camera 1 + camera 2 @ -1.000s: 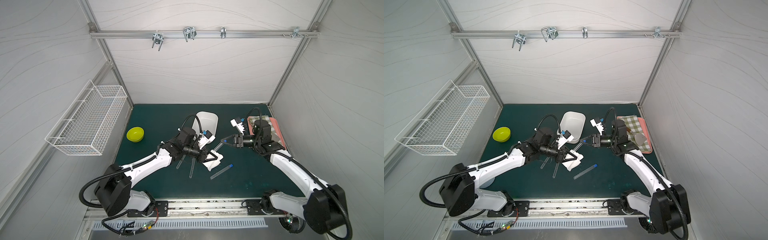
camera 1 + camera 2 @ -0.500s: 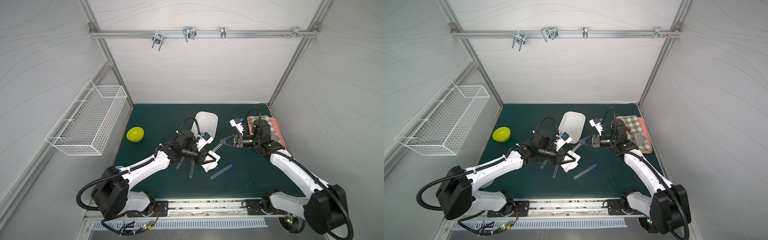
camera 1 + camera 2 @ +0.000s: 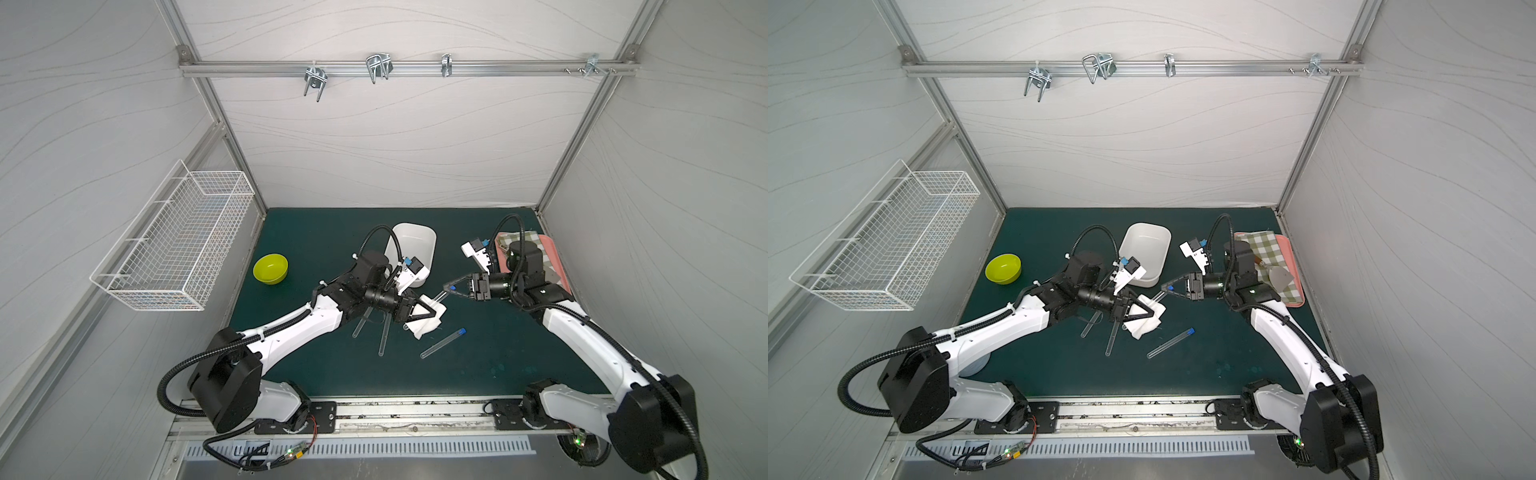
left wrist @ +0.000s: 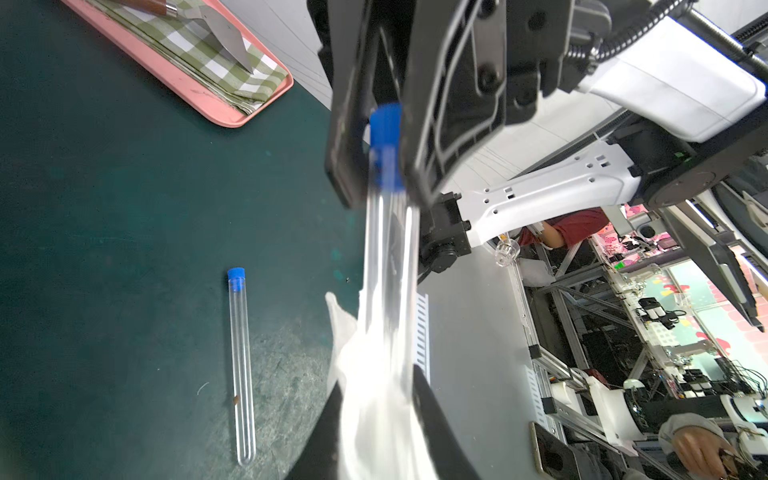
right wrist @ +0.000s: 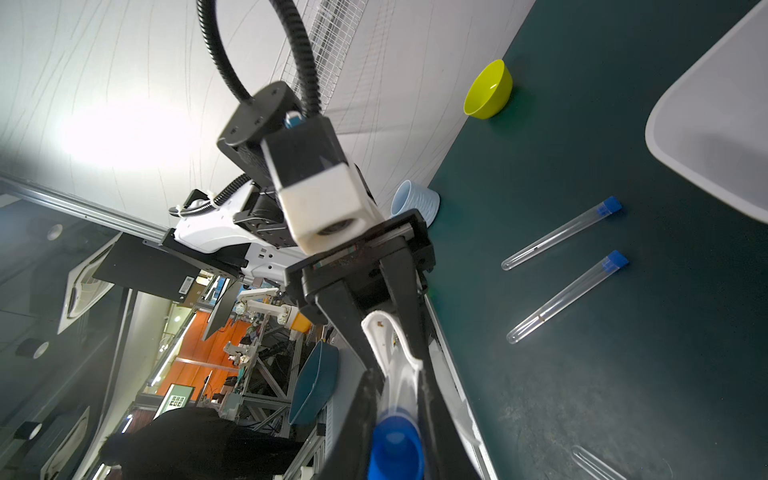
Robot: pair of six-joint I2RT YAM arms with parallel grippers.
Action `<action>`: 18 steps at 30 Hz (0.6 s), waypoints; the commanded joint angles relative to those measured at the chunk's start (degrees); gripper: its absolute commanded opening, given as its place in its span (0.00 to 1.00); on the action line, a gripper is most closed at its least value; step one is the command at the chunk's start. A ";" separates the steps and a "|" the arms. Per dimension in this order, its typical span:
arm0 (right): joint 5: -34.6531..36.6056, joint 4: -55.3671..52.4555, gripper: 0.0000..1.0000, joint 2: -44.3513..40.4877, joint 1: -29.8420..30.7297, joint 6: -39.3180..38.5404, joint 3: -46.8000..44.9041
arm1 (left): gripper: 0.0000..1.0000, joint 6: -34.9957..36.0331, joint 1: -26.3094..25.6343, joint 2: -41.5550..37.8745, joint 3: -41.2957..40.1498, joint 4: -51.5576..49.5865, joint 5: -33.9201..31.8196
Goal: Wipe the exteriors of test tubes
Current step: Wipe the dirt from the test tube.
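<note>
Right hand [image 3: 444,286] stays clamped on the capped end of one test tube [image 4: 388,249] above the counter [image 3: 498,353], while left hand [image 3: 437,311], clamped on the white cloth [image 3: 428,326] round its shaft, has slid slightly, so wiping appears under way, with three tubes [image 3: 442,343] lying on the counter.

Clear, glossy tubes [image 4: 242,365] with smooth blue plastic caps [image 4: 236,279]; matt dark-green mat [image 3: 311,232]; soft, crumpled white cloth [image 3: 428,328]; glossy yellow plastic bowl [image 3: 270,268]; smooth pink plastic tray [image 4: 216,114]; woven checked cloth [image 4: 257,83]; white-coated wire basket [image 3: 174,241]; brushed metal rail [image 3: 407,68].
</note>
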 commanded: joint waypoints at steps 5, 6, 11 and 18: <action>-11.54 -13.22 0.00 3.24 0.00 -14.38 7.78 | 0.23 -2.63 0.62 -1.83 -1.13 2.51 6.90; -11.86 -14.86 0.00 3.41 0.02 -14.68 8.56 | 0.23 -2.57 0.65 -1.92 -1.28 2.50 7.21; -12.22 -20.27 0.00 3.96 1.17 -14.68 10.20 | 0.23 -3.29 0.78 -1.12 -0.30 4.23 8.98; -11.37 -21.46 0.00 4.57 6.62 -14.68 9.71 | 0.24 -6.23 0.98 3.19 4.79 8.16 12.85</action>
